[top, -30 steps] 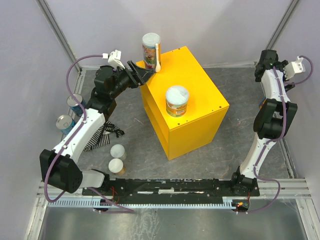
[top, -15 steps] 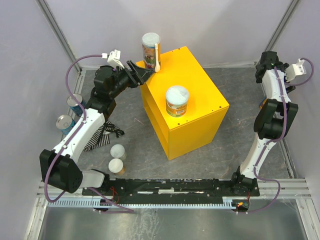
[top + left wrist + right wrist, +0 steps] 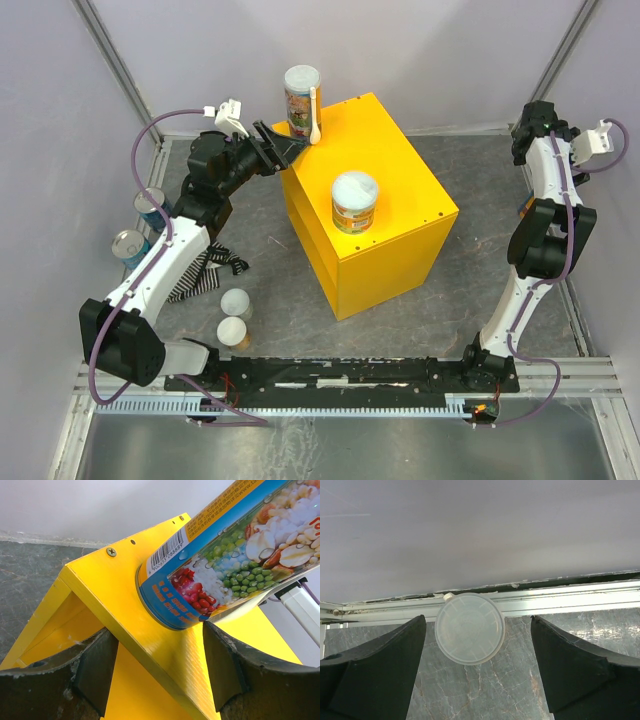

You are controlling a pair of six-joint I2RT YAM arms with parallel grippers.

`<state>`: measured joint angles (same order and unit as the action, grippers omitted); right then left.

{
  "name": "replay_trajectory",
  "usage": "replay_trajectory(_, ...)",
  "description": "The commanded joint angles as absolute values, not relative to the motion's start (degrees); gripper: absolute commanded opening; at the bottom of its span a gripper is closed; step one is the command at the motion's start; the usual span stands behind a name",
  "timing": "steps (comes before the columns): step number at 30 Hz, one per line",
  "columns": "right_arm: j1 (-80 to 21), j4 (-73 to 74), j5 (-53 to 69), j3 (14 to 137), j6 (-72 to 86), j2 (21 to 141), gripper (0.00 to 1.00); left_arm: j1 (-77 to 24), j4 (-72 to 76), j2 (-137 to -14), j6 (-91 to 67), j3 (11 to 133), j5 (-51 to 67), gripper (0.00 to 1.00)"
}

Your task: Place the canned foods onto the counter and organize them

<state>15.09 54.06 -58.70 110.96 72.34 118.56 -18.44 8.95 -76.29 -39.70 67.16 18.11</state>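
Note:
A tall colourful can [image 3: 302, 98] with a white spoon on its side stands upright on the back left corner of the yellow counter [image 3: 400, 215]. My left gripper [image 3: 290, 148] is open at the can's foot. In the left wrist view the can [image 3: 235, 555] rests on the counter [image 3: 125, 585] just beyond the gripper [image 3: 160, 635]; only the right fingertip reaches its bottom edge. A short pale-lidded can [image 3: 354, 200] stands mid-counter. My right gripper [image 3: 532, 125] hangs open at the far right. Seen from the right wrist, that gripper [image 3: 478, 620] is above a pale-lidded can [image 3: 470, 628] on the floor.
Two blue silver-topped tins [image 3: 150, 205] [image 3: 128, 245] stand at the left wall. Two white-lidded tubs [image 3: 236, 302] [image 3: 232, 332] sit near the front beside a striped cloth [image 3: 205, 272]. An aluminium rail [image 3: 560, 600] runs just behind the floor can.
The right wrist has swung slightly to the right and its jaws have narrowed a little. The left arm and the cans have not moved.

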Motion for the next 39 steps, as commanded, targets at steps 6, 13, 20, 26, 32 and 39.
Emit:
replay_trajectory(6,15.38,54.57,-59.91,113.31,73.53,118.24,0.9,-18.03,14.41,-75.58,-38.76,70.04,17.67,0.74)
replay_trajectory(13,15.38,56.23,-60.52,114.73,74.33,119.18,0.91,-18.02,14.47,-76.37,-38.5,70.38,17.58,0.74)
replay_trajectory(20,16.85,56.96,-63.62,114.96,73.8,117.85,0.64,-17.93,14.95,-76.96,-38.34,70.65,17.82,0.74)
replay_trajectory(26,17.7,56.34,-61.05,113.02,73.36,117.1,0.69,-17.85,17.2,-78.85,-39.7,71.08,18.75,0.74)
replay_trajectory(32,16.44,54.15,-58.3,110.43,73.1,116.24,0.78,-17.84,17.03,-78.97,-39.59,71.35,18.57,0.74)
replay_trajectory(39,14.28,55.91,-59.84,111.62,75.17,117.77,0.78,-17.75,15.5,-78.44,-38.47,71.63,18.23,0.74)
